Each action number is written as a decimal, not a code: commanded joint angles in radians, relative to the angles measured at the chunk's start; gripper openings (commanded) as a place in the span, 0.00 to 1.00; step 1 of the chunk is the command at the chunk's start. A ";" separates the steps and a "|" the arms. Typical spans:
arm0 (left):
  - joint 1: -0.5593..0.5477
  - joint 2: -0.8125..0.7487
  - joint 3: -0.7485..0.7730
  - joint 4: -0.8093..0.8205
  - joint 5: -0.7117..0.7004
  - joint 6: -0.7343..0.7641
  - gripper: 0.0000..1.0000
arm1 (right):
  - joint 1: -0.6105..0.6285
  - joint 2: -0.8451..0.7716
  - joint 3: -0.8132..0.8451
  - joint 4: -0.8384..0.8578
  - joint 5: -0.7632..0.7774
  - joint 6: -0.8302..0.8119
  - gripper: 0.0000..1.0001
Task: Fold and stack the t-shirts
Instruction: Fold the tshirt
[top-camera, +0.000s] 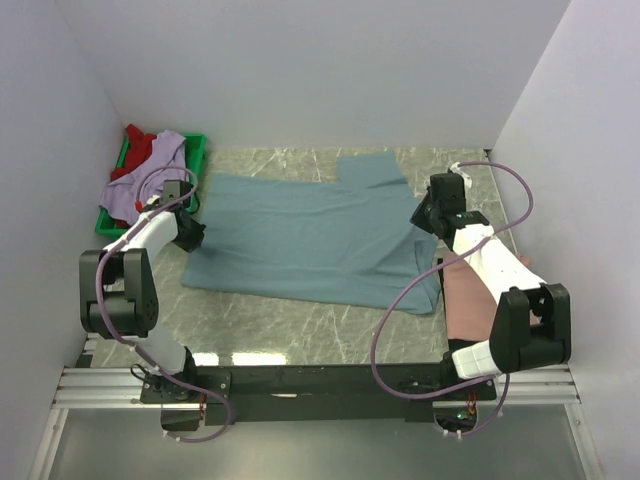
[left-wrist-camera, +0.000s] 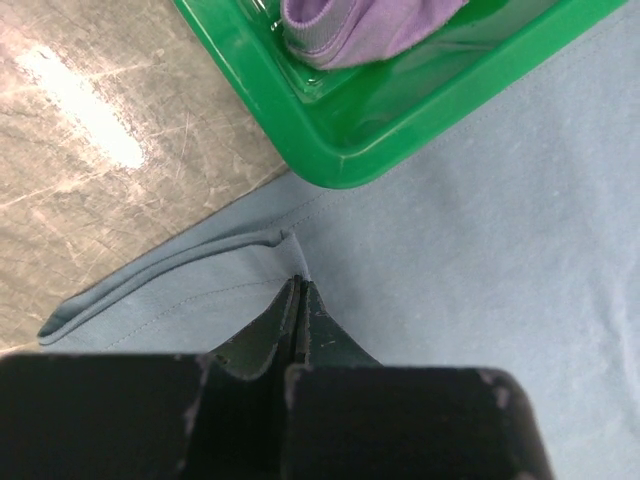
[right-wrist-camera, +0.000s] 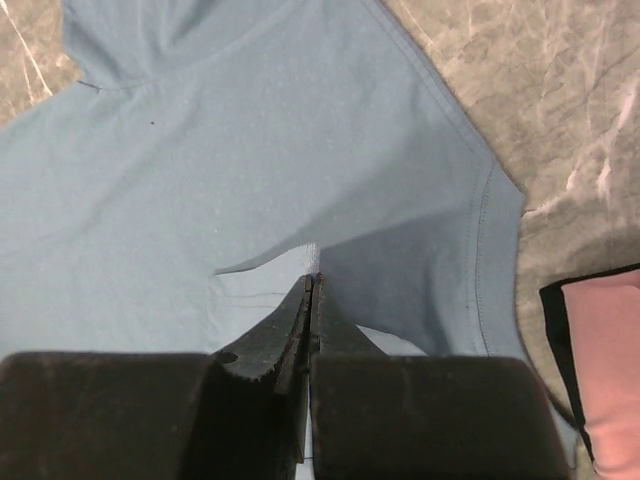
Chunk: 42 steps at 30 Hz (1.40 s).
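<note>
A grey-blue t-shirt (top-camera: 310, 235) lies spread across the middle of the marble table. My left gripper (top-camera: 192, 232) is shut on a pinch of cloth at its left edge, where a ridge of grey-blue shirt (left-wrist-camera: 450, 260) runs into the closed tips of the left gripper (left-wrist-camera: 298, 287). My right gripper (top-camera: 421, 214) is shut on the shirt's right side near a sleeve. There a raised fold of the shirt (right-wrist-camera: 250, 150) meets the tips of the right gripper (right-wrist-camera: 313, 280). A lavender t-shirt (top-camera: 150, 182) and a red t-shirt (top-camera: 140, 145) lie bunched in the tray. A salmon pink t-shirt (top-camera: 465, 300) lies at the right.
The green plastic tray (top-camera: 196, 148) stands at the back left, and the corner of the tray (left-wrist-camera: 340, 150) touches the grey-blue shirt, with the lavender shirt (left-wrist-camera: 360, 25) inside. The pink shirt (right-wrist-camera: 612, 370) has a black edge beside it. White walls close in three sides.
</note>
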 joint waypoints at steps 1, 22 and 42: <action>0.011 -0.051 -0.008 0.018 0.005 0.014 0.01 | -0.016 -0.055 -0.015 0.048 0.029 0.013 0.00; 0.043 -0.017 -0.011 0.072 0.046 0.040 0.38 | -0.035 0.092 0.032 0.007 0.008 0.010 0.27; 0.041 -0.141 -0.003 0.082 0.164 0.130 0.66 | 0.239 0.401 0.351 -0.185 0.095 0.013 0.49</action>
